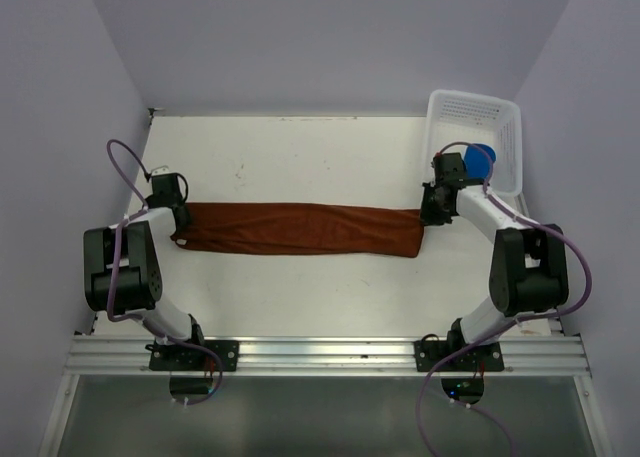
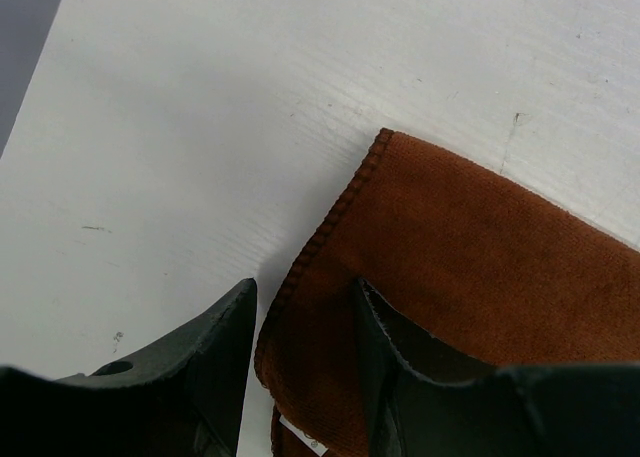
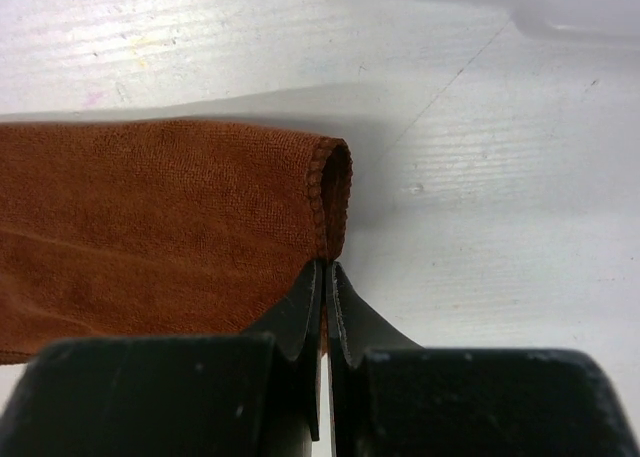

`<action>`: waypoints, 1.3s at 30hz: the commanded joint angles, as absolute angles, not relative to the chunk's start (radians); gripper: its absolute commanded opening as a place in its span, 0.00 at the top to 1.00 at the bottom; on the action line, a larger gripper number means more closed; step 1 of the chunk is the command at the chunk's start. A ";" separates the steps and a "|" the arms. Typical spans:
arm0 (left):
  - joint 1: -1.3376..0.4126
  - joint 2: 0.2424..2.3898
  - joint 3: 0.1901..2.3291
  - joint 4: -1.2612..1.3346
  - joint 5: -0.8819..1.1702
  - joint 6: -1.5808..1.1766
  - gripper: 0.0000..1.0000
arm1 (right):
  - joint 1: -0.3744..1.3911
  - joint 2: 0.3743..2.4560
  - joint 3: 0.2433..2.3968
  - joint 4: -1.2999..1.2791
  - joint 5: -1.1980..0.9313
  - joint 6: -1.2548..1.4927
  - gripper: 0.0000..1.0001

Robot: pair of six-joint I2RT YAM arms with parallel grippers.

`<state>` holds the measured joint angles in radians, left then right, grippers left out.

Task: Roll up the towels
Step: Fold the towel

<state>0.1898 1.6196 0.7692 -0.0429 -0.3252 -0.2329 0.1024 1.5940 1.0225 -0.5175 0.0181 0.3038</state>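
here the rust-brown towel (image 1: 300, 229) lies as a long folded strip across the middle of the white table (image 1: 300, 157). the right gripper (image 3: 327, 297) at its right end is pinched tight on the hemmed edge, while the left gripper (image 2: 305, 377) at the left end stands half apart astride the corner, not clamped on it. the blue towel (image 1: 480, 160) sits rolled in the white basket (image 1: 470, 107) at upper right.

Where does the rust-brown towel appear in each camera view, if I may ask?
Top external: rust-brown towel stretched across mid-table.
Left wrist: lower right, edge inside the open left end effector.
Right wrist: left half, end pinched by the right end effector.
Shared landmark: white table.
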 commanded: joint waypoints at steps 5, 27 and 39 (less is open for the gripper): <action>0.204 1.591 0.736 -0.063 -0.338 -0.236 0.51 | 0.086 1.638 1.032 -0.534 0.031 0.288 1.00; 0.031 1.183 0.687 -0.051 -0.276 -0.261 0.20 | 0.086 1.496 1.117 -0.693 0.081 0.244 1.00; -0.195 1.005 0.669 -0.061 -0.253 -0.190 0.08 | 0.084 1.427 1.337 -0.896 0.258 0.264 1.00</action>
